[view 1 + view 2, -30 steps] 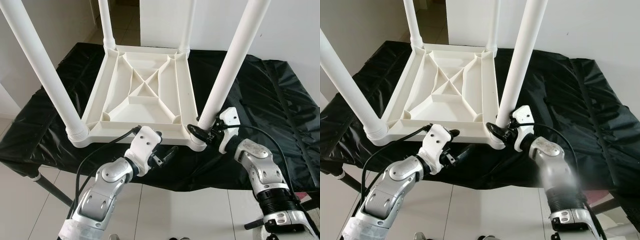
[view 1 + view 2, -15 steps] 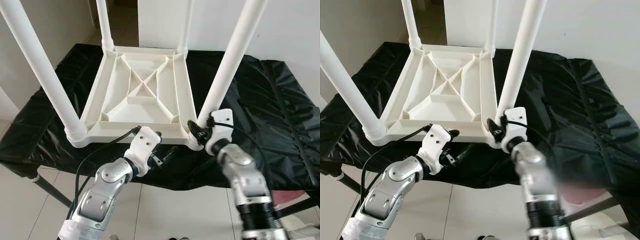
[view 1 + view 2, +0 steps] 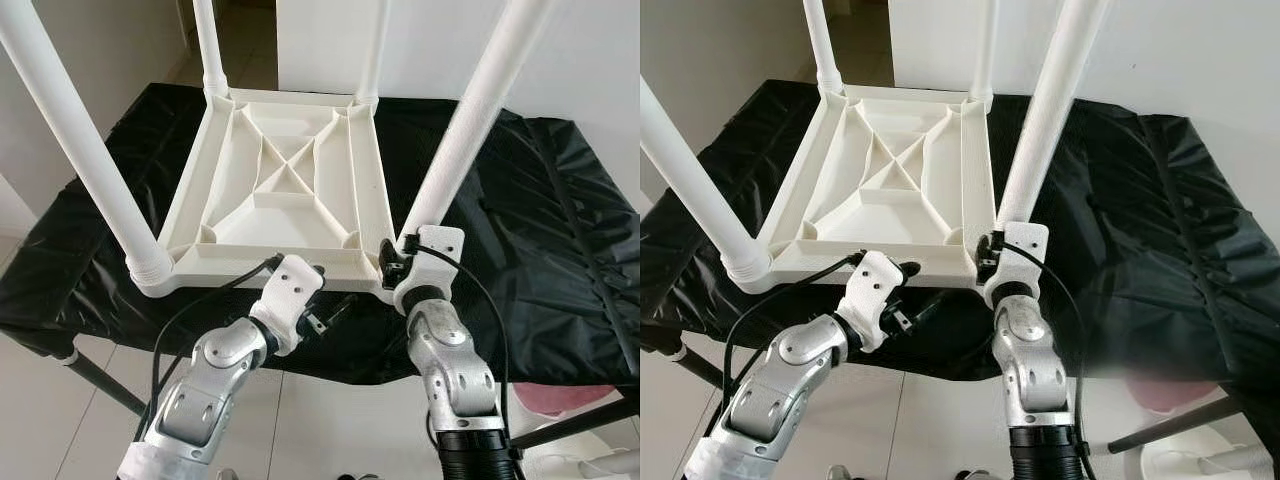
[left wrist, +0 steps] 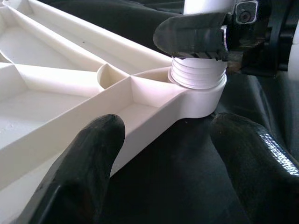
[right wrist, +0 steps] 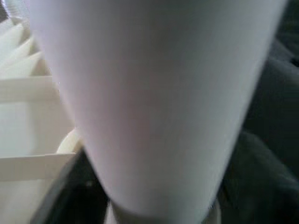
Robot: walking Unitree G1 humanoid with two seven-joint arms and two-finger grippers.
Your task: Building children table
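Children's table (image 3: 285,190), white plastic, lies upside down on the worktop (image 3: 560,240), which is covered with a shiny black sheet. Its ribbed underside faces up. Four white legs stick up from its corners. Two far legs (image 3: 210,45) stand at the back, one near leg (image 3: 85,150) stands at the robot's left, and the other near leg (image 3: 470,125) stands at the robot's right.

The right hand (image 3: 398,262) is at the bottom of the near right leg, just above the ribbed ring where the leg goes into the corner socket (image 4: 198,91). In the left wrist view one of its black fingers (image 4: 191,35) presses against the leg there. The right wrist view is very close and blurry, with the white leg between the dark fingers. The right hand looks clamped on this leg.

The left hand (image 3: 330,312) sits low at the front edge of the table, near that same corner. Its two black fingers (image 4: 79,172) are spread apart and hold nothing. One finger is by the table's front edge and the other is over the black sheet.

A pale tiled floor (image 3: 330,420) shows below the worktop.
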